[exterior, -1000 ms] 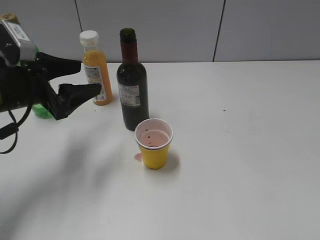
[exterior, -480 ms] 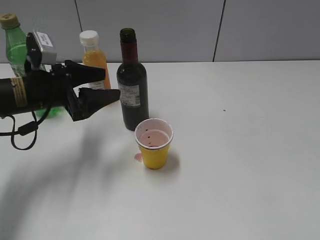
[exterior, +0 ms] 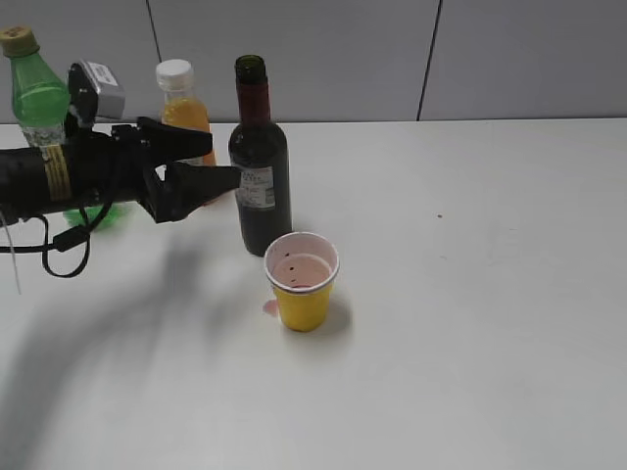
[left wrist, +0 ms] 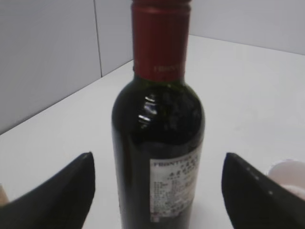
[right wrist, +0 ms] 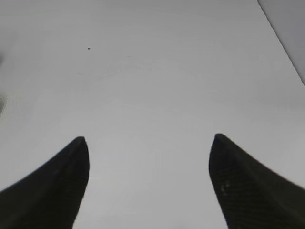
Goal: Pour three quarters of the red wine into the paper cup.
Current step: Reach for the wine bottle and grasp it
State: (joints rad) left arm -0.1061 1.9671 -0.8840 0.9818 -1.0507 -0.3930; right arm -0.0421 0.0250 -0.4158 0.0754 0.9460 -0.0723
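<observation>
L claw [exterior: 220, 162] at the wine bottle [exterior: 260, 166], jaws spread, gripping nothing.
You're holding the L claw level w/ the bottle's body; bottle is standing upright btwn the fingers, centred just ahead, not touching. Paper cup [exterior: 302, 280] is sitting beyond the bottle, off to the claw's right. R claw [right wrist: 150, 183] is hanging wide open over bare table [right wrist: 157, 71].

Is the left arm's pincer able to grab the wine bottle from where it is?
Probably yes. The left pincer is open, level with the wine bottle, which stands centred between its fingers in the wrist view. Nothing lies between them.
</observation>
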